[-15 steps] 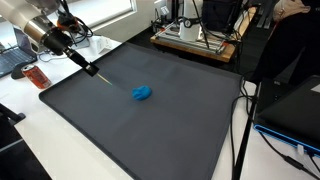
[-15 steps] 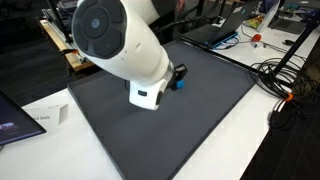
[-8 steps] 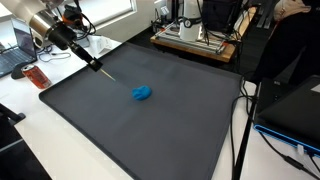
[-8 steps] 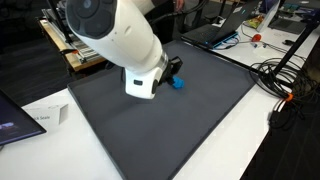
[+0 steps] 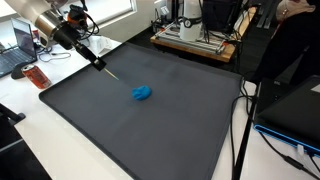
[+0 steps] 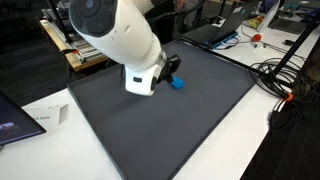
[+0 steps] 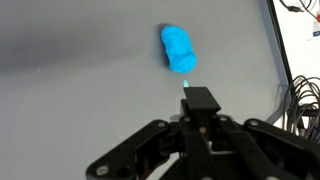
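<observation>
A crumpled blue lump point(image 5: 143, 94) point(image 6: 178, 84) lies on a dark grey mat point(image 5: 150, 135) point(image 6: 170, 135), a little past its middle. My gripper point(image 5: 96, 62) hangs above the mat to one side of the lump, shut on a thin pen-like stick point(image 5: 112, 74) that slants down toward it. The stick's end stays short of the lump and off it. In the wrist view the gripper point(image 7: 198, 102) clamps a black block, the stick's teal tip point(image 7: 186, 88) pokes out just below the blue lump point(image 7: 178, 48), and the mat point(image 7: 70, 70) fills the background. The arm's white body hides much of the gripper point(image 6: 172, 68).
A red object point(image 5: 38, 77) and a laptop point(image 5: 18, 55) lie on the white table beside the mat. A wooden pallet with equipment point(image 5: 195, 42) stands behind it. Cables point(image 6: 285, 80) run along one side; a second laptop point(image 6: 14, 122) and a paper point(image 6: 50, 114) sit near another corner.
The arm has lifted and shifted a little, carrying the stick with it; the stick's end now points slightly nearer the blue lump. The lump has not moved.
</observation>
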Tool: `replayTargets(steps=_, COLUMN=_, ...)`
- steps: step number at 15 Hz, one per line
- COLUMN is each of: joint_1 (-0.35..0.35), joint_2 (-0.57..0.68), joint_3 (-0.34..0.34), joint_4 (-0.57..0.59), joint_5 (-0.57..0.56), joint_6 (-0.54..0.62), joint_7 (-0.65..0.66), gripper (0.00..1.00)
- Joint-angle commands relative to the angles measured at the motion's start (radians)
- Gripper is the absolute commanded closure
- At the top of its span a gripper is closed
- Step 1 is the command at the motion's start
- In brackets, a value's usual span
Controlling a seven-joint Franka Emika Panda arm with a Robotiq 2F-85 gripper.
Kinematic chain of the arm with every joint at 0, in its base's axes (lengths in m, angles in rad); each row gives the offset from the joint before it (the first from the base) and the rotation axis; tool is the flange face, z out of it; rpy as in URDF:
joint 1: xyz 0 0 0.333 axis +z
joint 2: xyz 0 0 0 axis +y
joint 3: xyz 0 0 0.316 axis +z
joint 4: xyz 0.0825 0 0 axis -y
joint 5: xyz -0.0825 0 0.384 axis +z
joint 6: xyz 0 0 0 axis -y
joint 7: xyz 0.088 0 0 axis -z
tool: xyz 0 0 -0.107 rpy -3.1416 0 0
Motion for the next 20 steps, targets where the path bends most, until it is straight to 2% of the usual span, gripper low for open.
replayTargets(steps=1, joint_1=0.037, joint_2=-0.008, joint_3=-0.059, joint_4=-0.043, joint_5=0.083, joint_6=0.011, joint_7=-0.060, gripper=0.97)
replayTargets(steps=5, joint_1=0.035, joint_2=-0.001, joint_3=-0.073, joint_4=-0.076, joint_5=0.151, joint_6=0.001, joint_7=-0.108, gripper=0.97)
replayTargets(steps=8, joint_1=0.019, joint_2=-0.020, joint_3=-0.076, joint_4=-0.135, joint_5=0.216, joint_6=0.042, joint_7=-0.169, gripper=0.97)
replayTargets(steps=12, joint_1=0.018, joint_2=-0.045, joint_3=-0.088, joint_4=-0.228, joint_5=0.308, joint_6=0.156, joint_7=-0.273, gripper=0.97)
replayTargets(steps=16, joint_1=0.035, joint_2=-0.073, joint_3=-0.098, joint_4=-0.338, joint_5=0.344, joint_6=0.248, joint_7=-0.369, gripper=0.97)
replayTargets(steps=20, joint_1=0.042, joint_2=-0.146, joint_3=-0.087, joint_4=-0.503, joint_5=0.439, joint_6=0.417, joint_7=-0.490, gripper=0.97)
